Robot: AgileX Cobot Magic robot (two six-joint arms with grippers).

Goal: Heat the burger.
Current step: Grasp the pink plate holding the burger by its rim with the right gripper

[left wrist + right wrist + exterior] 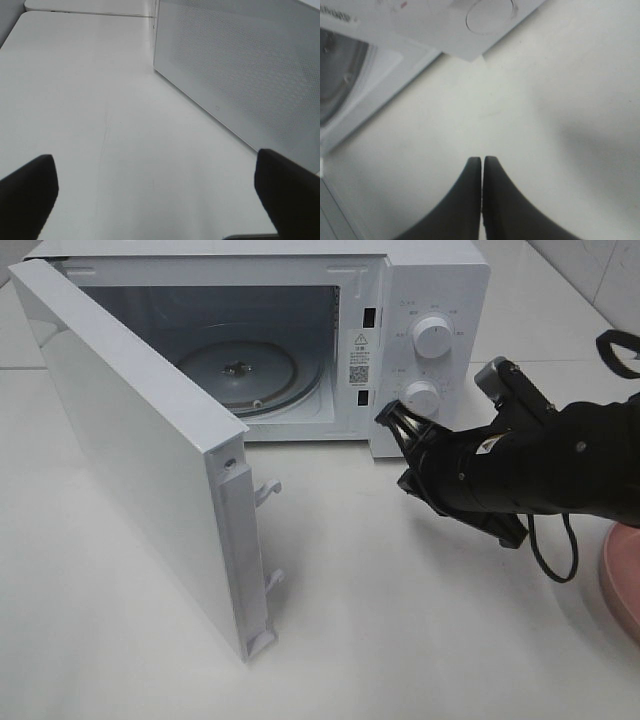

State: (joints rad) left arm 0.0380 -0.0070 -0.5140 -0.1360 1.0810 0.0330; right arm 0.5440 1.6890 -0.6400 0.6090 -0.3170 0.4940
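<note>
Burger is not in any view, so I can't say where it sits. Only a sliver of a pink plate point(622, 575) shows at the right edge of the high view, with nothing visible on that part.

Progress, as I judge it: early.
- microwave point(430, 280) door point(130, 440) is swung wide open, and the glass turntable point(240, 370) inside is bare
- left to do: fetch the burger, load it, shut the door, set the dials

Tools:
- right gripper point(388, 415) hangs over the table point(400, 640) just in front of the lower knob point(422, 397). The right wrist view shows its fingertips point(472, 167) pressed together with nothing between them.
- left gripper point(155, 195) shows only in its own wrist view. Its fingers are spread wide and empty, low over the table beside a white perforated panel point(240, 75) — probably the door's outer face.

Writing:
- sticker point(360, 358) on the cavity frame has a warning triangle above what looks like a QR code; the text is too small to read
- tick marks and small print ring the upper knob point(433, 337) and the lower one — illegible
- no brand name readable anywhere
</note>
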